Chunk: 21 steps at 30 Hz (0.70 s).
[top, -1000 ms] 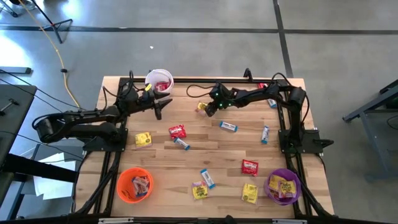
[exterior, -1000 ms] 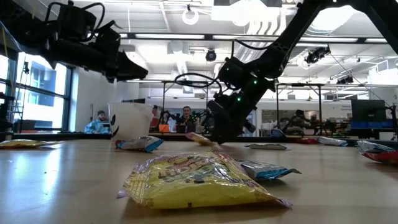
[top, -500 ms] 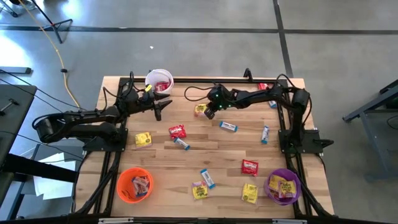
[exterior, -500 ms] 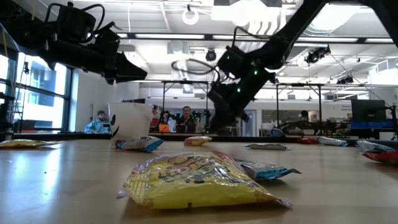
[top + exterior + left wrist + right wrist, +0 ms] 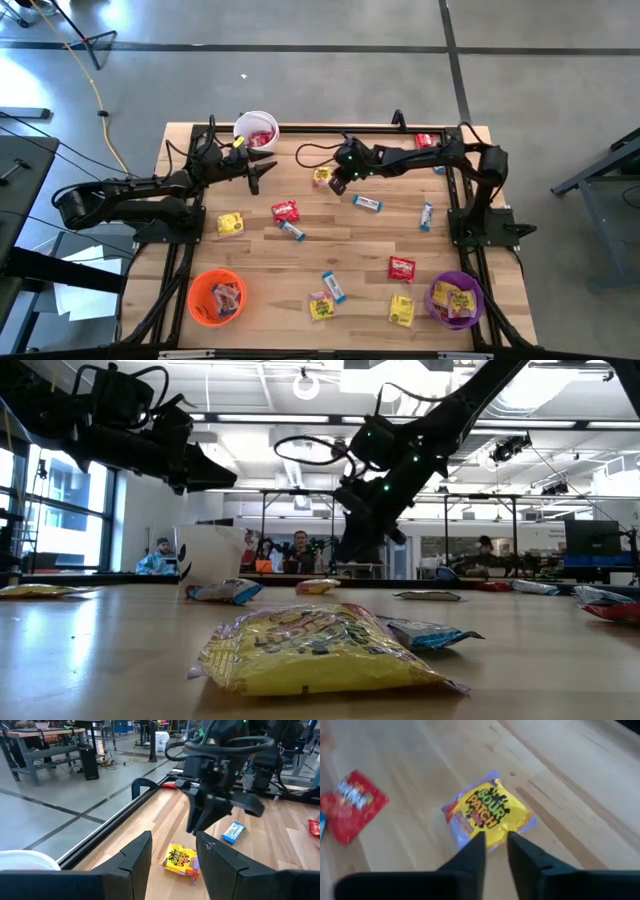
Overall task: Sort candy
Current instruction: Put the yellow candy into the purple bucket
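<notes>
White cup [image 5: 257,129] at the table's [image 5: 350,250] far edge (orange cup [image 5: 217,297] and purple cup [image 5: 455,300] near corners)

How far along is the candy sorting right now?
Some candy already sits in the white cup, orange cup and purple cup. The right gripper hovers empty over a yellow packet; the left gripper waits nearby. About a dozen pieces lie loose on the table.

We see bright ceiling lights [image 5: 305,385] shining with glare, soft small shadows, and a blurry right wrist view.
</notes>
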Each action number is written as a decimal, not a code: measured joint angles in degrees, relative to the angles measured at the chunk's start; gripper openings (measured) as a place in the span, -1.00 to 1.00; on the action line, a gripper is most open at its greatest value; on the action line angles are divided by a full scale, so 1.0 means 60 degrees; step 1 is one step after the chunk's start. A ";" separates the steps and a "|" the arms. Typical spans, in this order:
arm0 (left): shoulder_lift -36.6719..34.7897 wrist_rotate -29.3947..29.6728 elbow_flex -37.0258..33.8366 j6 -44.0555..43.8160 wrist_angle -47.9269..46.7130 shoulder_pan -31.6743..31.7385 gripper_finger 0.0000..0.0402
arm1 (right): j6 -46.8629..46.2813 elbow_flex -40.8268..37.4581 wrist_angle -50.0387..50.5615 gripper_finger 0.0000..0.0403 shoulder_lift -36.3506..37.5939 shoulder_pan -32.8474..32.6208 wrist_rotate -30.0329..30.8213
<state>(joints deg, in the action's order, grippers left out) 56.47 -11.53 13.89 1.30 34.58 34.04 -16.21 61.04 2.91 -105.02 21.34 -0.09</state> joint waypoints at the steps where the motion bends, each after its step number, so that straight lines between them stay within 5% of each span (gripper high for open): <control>1: 0.0000 0.0002 0.0000 -0.0007 -0.0003 0.0000 -0.29 | -0.0300 0.0000 -0.0056 -0.53 -0.0053 0.0048 0.0079; 9: 0.0000 0.0003 0.0000 -0.0030 -0.0003 -0.0007 -0.29 | -0.1939 0.0004 -0.0654 0.06 -0.0890 0.0522 -0.0016; 21: 0.0004 0.0007 0.0000 0.0052 -0.0068 -0.0007 -0.29 | -0.2472 0.0007 -0.1917 0.11 -0.1609 0.0623 -0.0815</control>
<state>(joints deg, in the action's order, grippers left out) 56.49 -11.49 13.89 1.61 34.17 34.00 -31.05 61.08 -8.59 -114.68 25.08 -4.98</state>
